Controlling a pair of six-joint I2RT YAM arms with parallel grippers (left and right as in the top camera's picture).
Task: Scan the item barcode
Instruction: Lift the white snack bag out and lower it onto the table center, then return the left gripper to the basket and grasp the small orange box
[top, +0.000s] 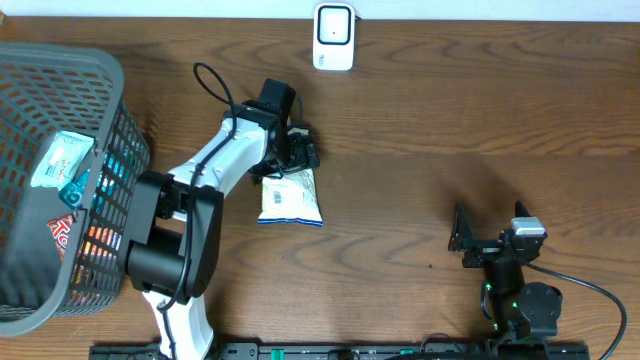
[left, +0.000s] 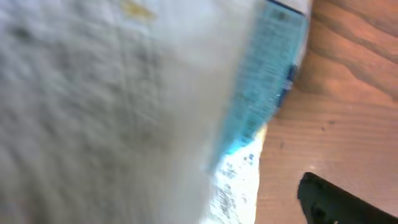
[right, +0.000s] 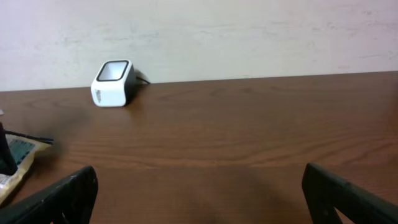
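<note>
The item, a white and blue snack packet (top: 291, 198), lies flat on the wooden table, its top edge just under my left gripper (top: 298, 155). In the left wrist view the packet (left: 124, 93) fills most of the frame as a blur. One dark finger (left: 329, 199) stands clear of it with bare wood between, so the jaws are open. The white barcode scanner (top: 333, 37) stands at the far edge, also visible as the scanner (right: 113, 83) in the right wrist view. My right gripper (top: 467, 240) is held raised at the front right, open (right: 199, 199) and empty.
A dark mesh basket (top: 112, 190) with several packets inside sits at the left edge. A cable runs from the right gripper off to the right. The table's far edge meets a pale wall (right: 249, 31).
</note>
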